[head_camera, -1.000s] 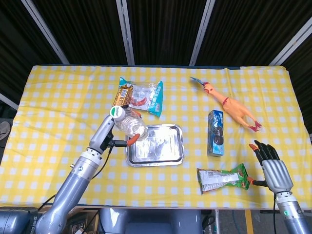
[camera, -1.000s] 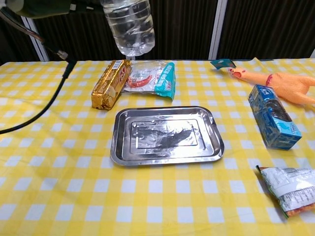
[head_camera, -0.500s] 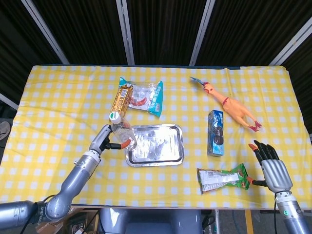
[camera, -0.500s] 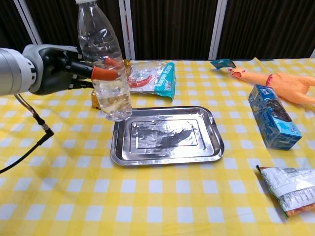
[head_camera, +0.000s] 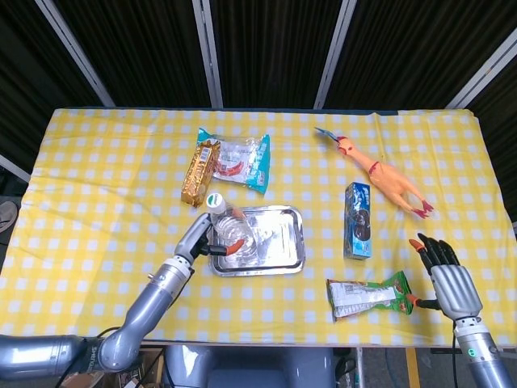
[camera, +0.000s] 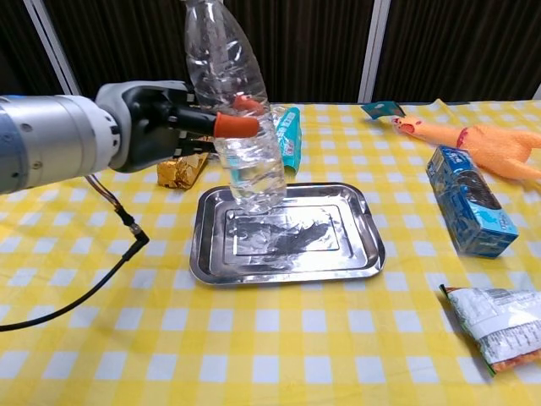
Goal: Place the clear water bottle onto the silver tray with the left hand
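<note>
Desk (head_camera: 97,186) under a yellow-and-white checked cloth, carrying everything, seen against dark slatted panels behind. Left arm reaching in from the lower left, its left hand (camera: 156,123) clamped around the middle of the clear water bottle (camera: 232,110), orange fingertips (camera: 237,125) pressed across the front of it. Bottle upright, slightly tilted, cap (head_camera: 215,199) toward the camera in the head view, base low over the left part of the silver tray (camera: 338,262); whether the base touches the tray floor, impossible to tell. Tray near the middle of the desk, otherwise bare and reflective. Right hand (head_camera: 449,279) at the lower right edge of the desk, palm down, dark fingers spread apart, holding nothing. Rubber chicken (head_camera: 380,172) lying diagonally at the upper right, well apart from the tray. Blue snack box (head_camera: 358,219) lying between the tray and the right hand, just below the chicken. Green-edged snack packet (head_camera: 367,296) flat near the front edge, just beside the right hand. Clear-and-teal snack bag (head_camera: 242,160) beyond the tray, with a golden wrapped bar (head_camera: 199,162) touching its left side.
</note>
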